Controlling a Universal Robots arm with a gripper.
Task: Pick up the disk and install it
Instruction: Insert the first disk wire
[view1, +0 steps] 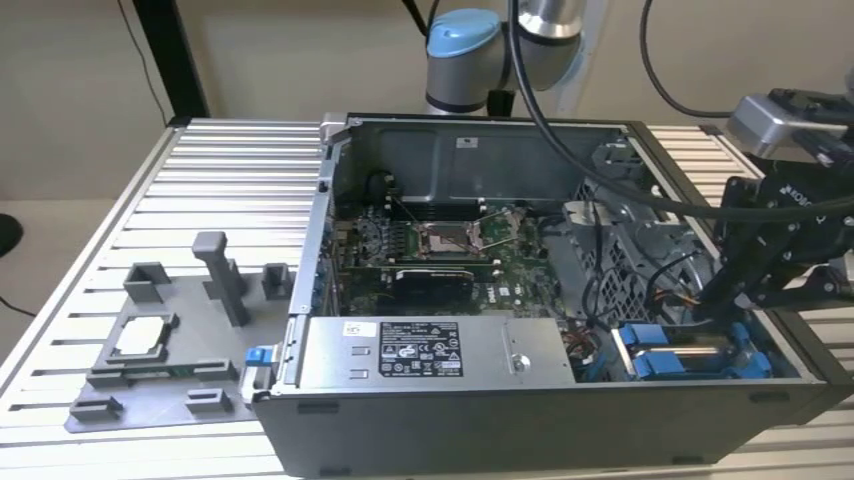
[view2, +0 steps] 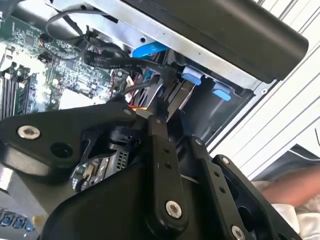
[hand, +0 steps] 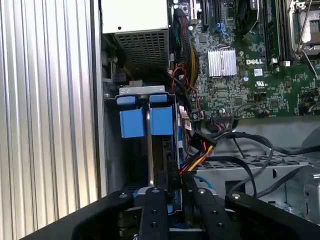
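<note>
At the exterior view's left, a grey plastic fixture plate (view1: 174, 378) lies on the ribbed aluminium bench (view1: 227, 170) and cradles a small square silver chip (view1: 140, 338). In the middle stands an open dark-grey metal computer case (view1: 534, 420). A green motherboard (view1: 441, 250) lies on its floor, and a large grey metal box with a white label (view1: 414, 350) runs along the near wall. At the exterior view's right, the flat silver-metal disk with bright blue plastic side rails (view1: 694, 355) sits in the drive bay at the case's near corner, just past the end of that box. The black gripper (view1: 721, 298) reaches down into the case directly over the disk. In the first wrist view it is close to the blue rail ends (hand: 161, 120). Whether the gripper is clamped on the disk or released cannot be told.
</note>
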